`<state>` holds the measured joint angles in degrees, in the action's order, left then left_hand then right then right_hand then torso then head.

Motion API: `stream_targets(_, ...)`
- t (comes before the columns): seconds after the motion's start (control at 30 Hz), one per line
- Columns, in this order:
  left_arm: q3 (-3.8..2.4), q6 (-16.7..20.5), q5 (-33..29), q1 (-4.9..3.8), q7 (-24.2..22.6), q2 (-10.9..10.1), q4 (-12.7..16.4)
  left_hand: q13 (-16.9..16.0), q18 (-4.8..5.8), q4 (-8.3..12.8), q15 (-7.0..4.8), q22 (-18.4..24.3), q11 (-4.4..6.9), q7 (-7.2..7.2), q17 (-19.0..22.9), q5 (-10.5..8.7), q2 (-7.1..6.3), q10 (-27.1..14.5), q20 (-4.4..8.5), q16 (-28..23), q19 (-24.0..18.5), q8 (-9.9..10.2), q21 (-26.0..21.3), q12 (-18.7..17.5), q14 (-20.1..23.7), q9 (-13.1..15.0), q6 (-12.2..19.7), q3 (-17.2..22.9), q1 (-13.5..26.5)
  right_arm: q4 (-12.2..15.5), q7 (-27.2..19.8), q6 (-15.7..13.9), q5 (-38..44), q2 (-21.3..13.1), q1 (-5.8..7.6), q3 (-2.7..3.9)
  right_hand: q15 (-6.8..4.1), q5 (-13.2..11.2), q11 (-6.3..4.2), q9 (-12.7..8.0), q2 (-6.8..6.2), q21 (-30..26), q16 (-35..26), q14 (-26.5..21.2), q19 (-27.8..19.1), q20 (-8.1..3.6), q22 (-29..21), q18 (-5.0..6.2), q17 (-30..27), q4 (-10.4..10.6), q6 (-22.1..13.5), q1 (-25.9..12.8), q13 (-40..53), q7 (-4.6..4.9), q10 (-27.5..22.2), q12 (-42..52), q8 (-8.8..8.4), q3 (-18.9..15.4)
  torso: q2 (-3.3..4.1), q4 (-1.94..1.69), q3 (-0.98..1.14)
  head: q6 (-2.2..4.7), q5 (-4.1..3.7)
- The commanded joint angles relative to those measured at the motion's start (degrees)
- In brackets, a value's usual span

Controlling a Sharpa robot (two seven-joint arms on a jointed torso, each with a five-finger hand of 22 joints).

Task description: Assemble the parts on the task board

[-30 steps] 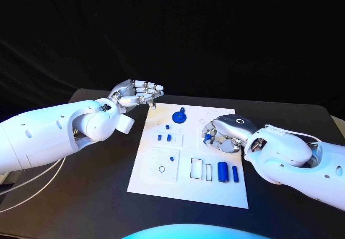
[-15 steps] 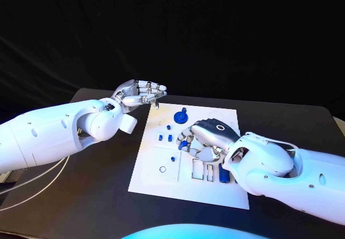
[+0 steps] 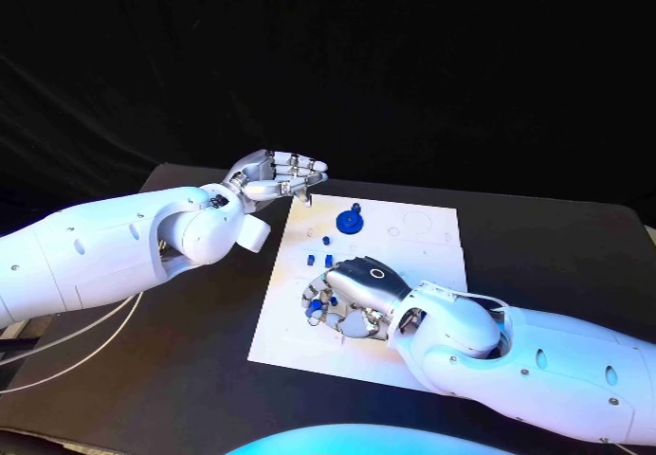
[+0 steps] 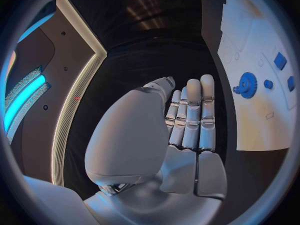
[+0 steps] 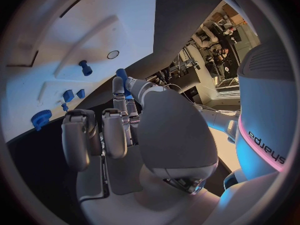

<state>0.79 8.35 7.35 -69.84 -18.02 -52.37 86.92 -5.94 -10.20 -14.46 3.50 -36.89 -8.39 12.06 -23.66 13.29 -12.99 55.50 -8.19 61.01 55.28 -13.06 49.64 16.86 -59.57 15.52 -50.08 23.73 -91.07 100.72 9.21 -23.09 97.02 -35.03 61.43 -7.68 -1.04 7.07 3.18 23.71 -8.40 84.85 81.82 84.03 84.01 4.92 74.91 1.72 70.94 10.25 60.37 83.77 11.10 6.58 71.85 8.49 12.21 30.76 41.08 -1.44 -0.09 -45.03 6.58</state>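
Observation:
The white task board lies mid-table. A blue gear stands near its far edge, with small blue parts just nearer. My right hand hovers over the board's near-left area and pinches a small blue part between thumb and fingertip. In the right wrist view a blue peg stands in the board just beyond the fingers, and the gear shows further off. My left hand hangs over the board's far-left corner, fingers curled together, holding nothing. The left wrist view shows the gear.
My right forearm covers the board's near-right part and what lies there. My left arm stretches over the black table left of the board. Thin cables trail beneath it.
My right hand has swept from the board's right side across to its near-left area, carrying the small blue part, and its arm now covers the near-right slots. The left hand has hardly moved.

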Motion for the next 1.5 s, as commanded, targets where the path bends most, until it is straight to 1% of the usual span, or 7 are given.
stream_targets(0.03, -0.03, -1.0, -0.4, -0.02, -0.3, 0.2, 0.1, 0.1, -0.37, 0.0, 0.06, 0.0, 0.06, 0.09, 0.0, 0.33, 0.11, -0.4, -0.25, -0.3, -0.3, 0.1, -0.1, 0.3, 0.3, -0.1, 0.4, 0.2, 0.4, -1.0, -1.1, 1.4, 0.2, 0.7, -0.4, -0.05, -0.19, 0.2, -0.04, 1.7, -0.45, -0.3, -0.3, 2.2, 3.7, -0.24, 12.7, -0.45, 0.0, -0.3, 0.0, -0.2, -0.1, 0.51, -0.3, -0.2, 1.3, 0.1, 0.06, 0.14, 0.1, -0.13, 0.19)
stream_targets(0.27, -0.01, -1.1, -0.4, -0.02, -0.2, 0.3, 0.1, 0.1, -0.37, 0.0, 0.06, 0.0, 0.06, 0.09, 0.0, 0.33, 0.11, -0.4, -0.25, -0.3, -0.3, 0.1, -0.1, 0.3, 0.3, -0.1, 0.4, 0.2, 0.4, -2.6, -0.7, 2.8, 0.5, 1.3, -0.78, -0.16, -0.18, 0.3, -0.02, 1.7, -0.47, -0.3, -0.3, 2.3, 3.7, -0.24, 12.7, -0.47, 0.0, -0.4, 0.0, -0.3, -0.1, 0.53, -0.3, -0.3, 1.3, 0.1, -0.01, 0.03, 0.14, -0.34, 0.23)
stream_targets(0.4, 0.0, -1.1, -0.4, -0.02, -0.2, 0.3, 0.1, 0.1, -0.38, 0.1, 0.06, -0.1, 0.05, 0.11, 0.1, 0.32, 0.1, -0.5, -0.26, -0.3, -0.3, 0.1, -0.1, 0.3, 0.3, -0.1, 0.4, 0.4, 0.4, -2.9, -0.6, 3.7, 0.6, 1.6, -0.83, -0.18, -0.18, 0.3, -0.02, 1.7, -0.47, -0.3, -0.3, 2.3, 3.7, -0.24, 12.7, -0.47, 0.0, -0.4, 0.0, -0.3, -0.1, 0.53, -0.3, -0.3, 1.3, 0.1, 0.04, 0.07, 0.19, -0.42, 0.29)
stream_targets(0.53, 0.01, -1.1, -0.4, -0.02, -0.2, 0.3, 0.1, 0.1, -0.38, 0.1, 0.06, -0.1, 0.05, 0.11, 0.1, 0.32, 0.1, -0.5, -0.26, -0.3, -0.3, 0.1, -0.1, 0.3, 0.3, -0.1, 0.4, 0.4, 0.4, -3.4, -0.5, 4.4, 0.7, 2.0, -0.87, -0.2, -0.18, 0.3, -0.02, 1.7, -0.47, -0.3, -0.3, 2.3, 3.7, -0.24, 12.7, -0.47, 0.0, -0.4, 0.0, -0.3, -0.1, 0.53, -0.3, -0.3, 1.3, 0.1, 0.04, 0.08, 0.14, -0.46, 0.3)
stream_targets(0.77, 0.01, -1.1, -0.4, -0.02, -0.2, 0.1, 0.1, 0.1, -0.38, 0.1, 0.06, -0.1, 0.05, 0.11, 0.1, 0.32, 0.1, -0.5, -0.26, -0.3, -0.3, 0.1, -0.1, 0.3, 0.3, -0.1, 0.4, 0.4, 0.4, -4.1, -0.2, 5.4, 0.9, 2.2, -0.91, -0.28, -0.17, 0.3, -0.02, 1.7, -0.49, -0.3, -0.3, 2.3, 3.7, -0.23, 12.7, -0.47, 0.1, -0.4, 0.0, -0.3, -0.1, 0.54, -0.3, -0.3, 1.31, 0.1, 0.03, 0.03, 0.14, -0.61, 0.41)
stream_targets(1.17, 0.02, -1.1, -0.4, -0.02, -0.1, 0.0, 0.1, 0.1, -0.38, 0.1, 0.06, -0.1, 0.05, 0.11, 0.1, 0.32, 0.1, -0.5, -0.26, -0.3, -0.3, 0.1, -0.1, 0.3, 0.3, -0.1, 0.4, 0.4, 0.4, -4.4, 0.3, 6.9, 1.5, 2.3, -0.94, -0.32, -0.16, 0.3, -0.01, 1.8, -0.49, -0.1, -0.3, 2.3, 3.8, -0.22, 12.7, -0.5, 0.1, -0.5, 0.0, -0.3, -0.1, 0.55, -0.3, -0.3, 1.32, 0.1, 0.02, 0.06, 0.13, -0.7, 0.52)
stream_targets(1.5, 0.02, -1.1, -0.4, -0.02, -0.1, -0.1, 0.1, 0.1, -0.38, 0.1, 0.06, -0.1, 0.05, 0.11, 0.1, 0.32, 0.1, -0.5, -0.26, -0.3, -0.3, 0.1, -0.1, 0.3, 0.3, -0.1, 0.4, 0.4, 0.4, -3.8, 0.5, 7.5, 2.0, 1.8, -0.97, -0.33, -0.14, 0.3, 0.01, 1.8, -0.53, -0.1, -0.3, 2.3, 3.8, -0.21, 12.8, -0.5, 0.1, -0.5, 0.0, -0.4, -0.1, 0.57, -0.3, -0.3, 1.33, 0.1, 0.01, 0.07, 0.13, -0.84, 0.65)
